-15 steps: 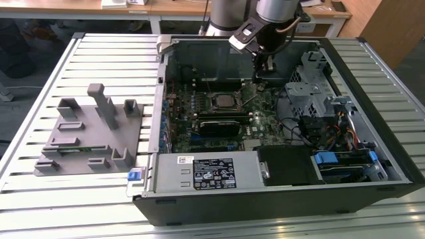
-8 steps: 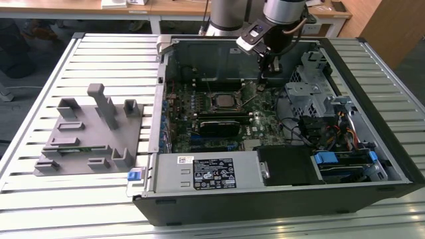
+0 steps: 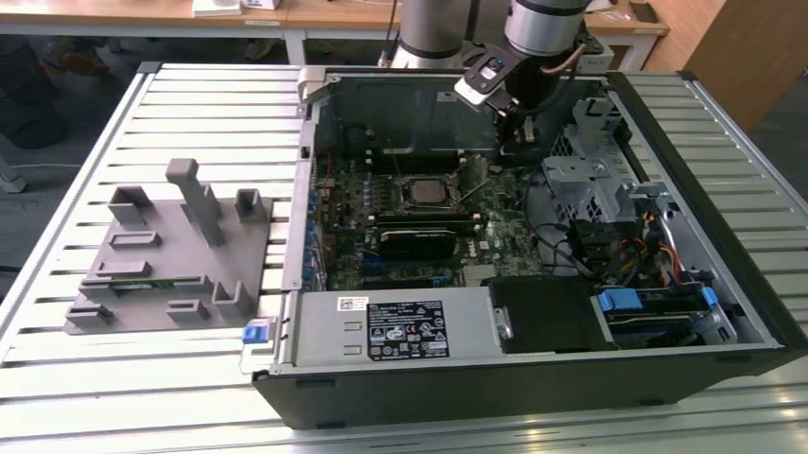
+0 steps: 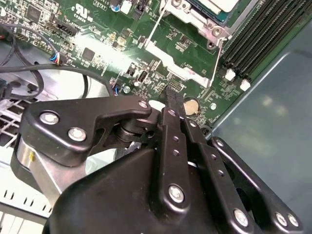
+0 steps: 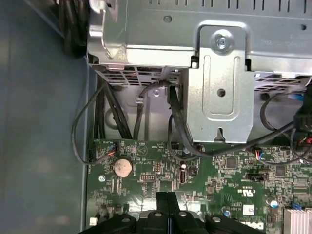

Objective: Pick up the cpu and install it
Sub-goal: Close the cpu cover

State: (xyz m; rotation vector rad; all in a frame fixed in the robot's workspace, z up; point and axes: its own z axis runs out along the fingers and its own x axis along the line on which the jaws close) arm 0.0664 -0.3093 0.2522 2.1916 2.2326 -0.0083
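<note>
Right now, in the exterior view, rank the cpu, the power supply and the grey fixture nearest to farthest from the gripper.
From the gripper, inside the case:
1. cpu, close by, toward the exterior view's left.
2. power supply, along the case's near wall.
3. grey fixture, outside the case, on the exterior view's left.

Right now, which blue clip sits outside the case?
The blue clip at the case corner beside the grey fixture; the other blue clips sit inside, near the drives.
</note>
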